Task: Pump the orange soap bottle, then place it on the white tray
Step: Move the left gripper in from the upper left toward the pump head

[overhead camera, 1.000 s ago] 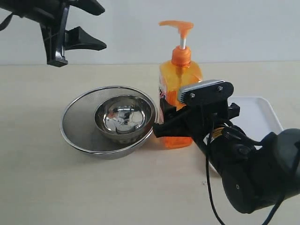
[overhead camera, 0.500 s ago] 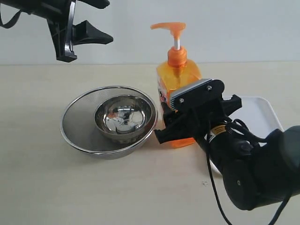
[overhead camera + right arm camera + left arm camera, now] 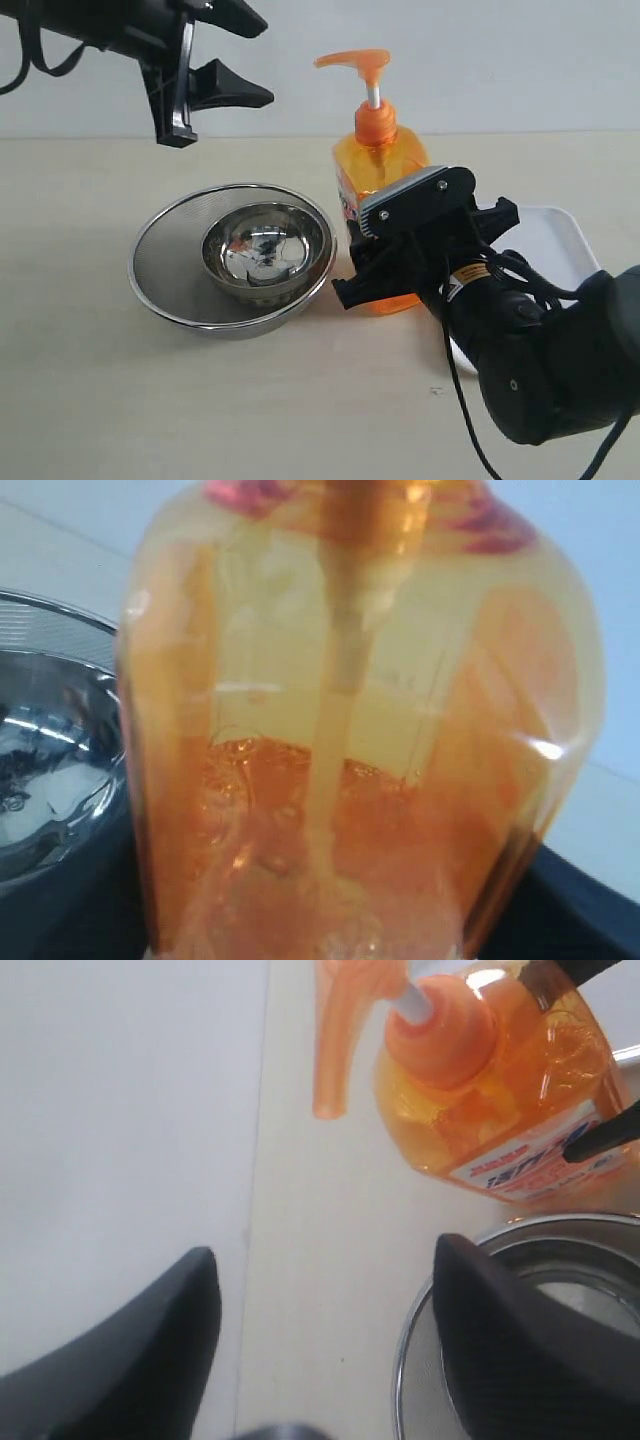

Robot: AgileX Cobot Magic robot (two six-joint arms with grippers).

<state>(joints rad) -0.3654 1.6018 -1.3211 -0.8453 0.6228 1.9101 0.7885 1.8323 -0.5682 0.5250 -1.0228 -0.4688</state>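
Your right hand (image 3: 385, 283) is clamped around the lower body of the orange soap bottle (image 3: 384, 165), one finger on each side, and in the right wrist view the bottle fills the whole gap between them. The bottle stands upright near the middle of the tabletop (image 3: 90, 400). Its bottom edge shows just below the hand, but you can't tell if it's touching down. The pump head is up on its white stem, with the spout pointing toward your left hand (image 3: 255, 58). That one hovers high over the tabletop with its fingers spread wide, holding nothing, and it's near the spout but apart from it.

Just beside the bottle on your left side sits a wide mesh bowl (image 3: 160, 262), and your right hand's near fingertip is almost at its rim. A smaller shiny steel bowl (image 3: 265, 250) sits inside it. The white tray (image 3: 550, 232) lies on the other side of the bottle, partly covered by your right arm. The bottle holds orange liquid partway up.
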